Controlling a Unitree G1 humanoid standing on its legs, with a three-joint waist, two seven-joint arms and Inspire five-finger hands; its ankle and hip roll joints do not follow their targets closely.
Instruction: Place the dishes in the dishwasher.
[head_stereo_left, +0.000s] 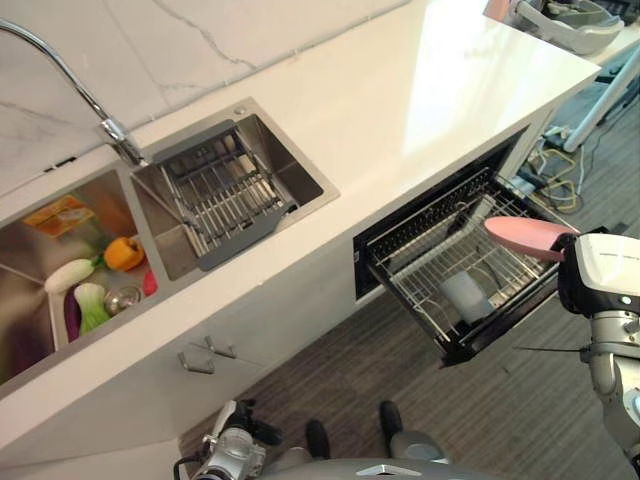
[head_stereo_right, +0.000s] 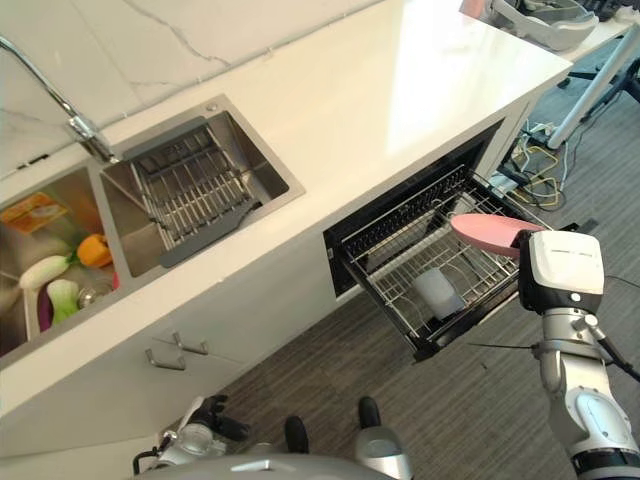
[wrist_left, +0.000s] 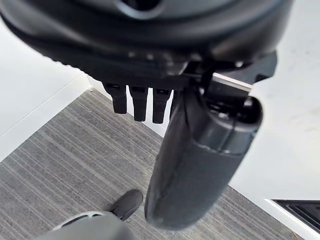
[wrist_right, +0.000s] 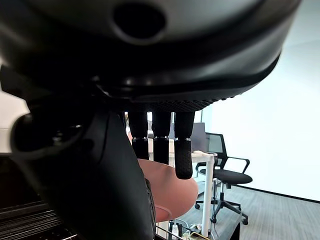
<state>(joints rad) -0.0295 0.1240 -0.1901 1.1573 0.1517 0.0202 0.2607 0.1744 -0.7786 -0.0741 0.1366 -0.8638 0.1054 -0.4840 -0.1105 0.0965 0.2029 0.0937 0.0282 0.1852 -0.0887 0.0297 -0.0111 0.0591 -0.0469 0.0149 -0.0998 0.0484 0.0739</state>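
I can't see my right hand's fingers well in the head views, its wrist housing covers most of them; the wrist view shows thumb and fingers pinching a pink plate, smooth, oval, half hidden. It hangs over the pulled-out dishwasher rack at 3 o'clock, a grey cup lying inside. Left hand hangs relaxed over the floor, holding nothing

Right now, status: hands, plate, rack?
Right hand shut on pink plate, held over the pulled-out dishwasher rack. Left hand low by the floor, fingers relaxed, holding nothing. Grey cup already in rack.
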